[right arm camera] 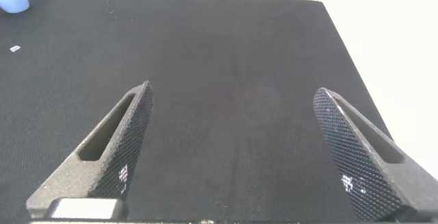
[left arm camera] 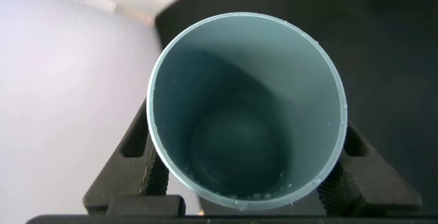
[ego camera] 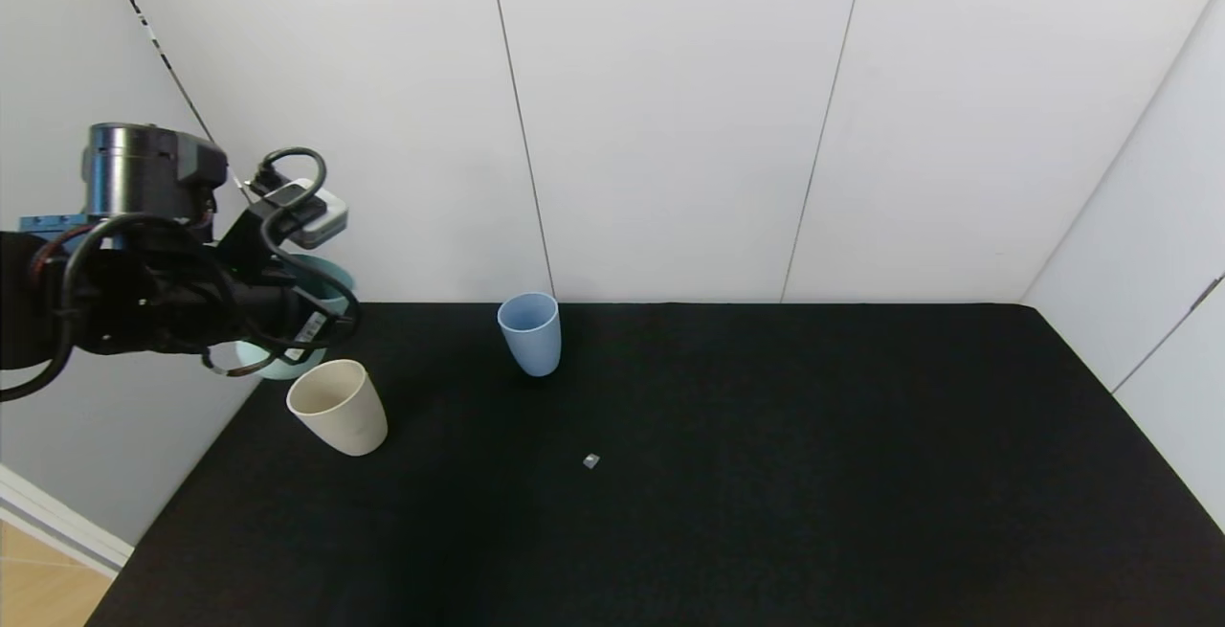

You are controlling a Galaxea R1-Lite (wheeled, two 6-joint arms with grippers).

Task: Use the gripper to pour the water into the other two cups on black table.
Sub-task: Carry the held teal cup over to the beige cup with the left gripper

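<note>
Two target cups on black table [ego camera: 766, 474]: cream cup [ego camera: 338, 407] near left edge, blue cup [ego camera: 529, 332] farther back. Left claw [left arm camera: 246, 183] grips teal cup [left arm camera: 246, 107] raised behind cream cup, probably to pour. Right claw [right arm camera: 236, 152] spread wide, idle over table.

Left gripper [left arm camera: 246, 183] clamped on teal cup [left arm camera: 246, 107], raised over the left edge of the black table [ego camera: 766, 474], just above and behind the cream cup [ego camera: 338, 407]. Open tabletop between cream cup and blue cup [ego camera: 529, 333]; passage available there. Blue cup standing near the back wall [ego camera: 670, 110], little room behind it. Small pale scrap [ego camera: 590, 460] lying in front of the blue cup, low, no real obstruction. Right gripper [right arm camera: 239, 155] spread wide over bare tabletop; whole right half of the table unobstructed up to the side wall [ego camera: 1148, 225].
</note>
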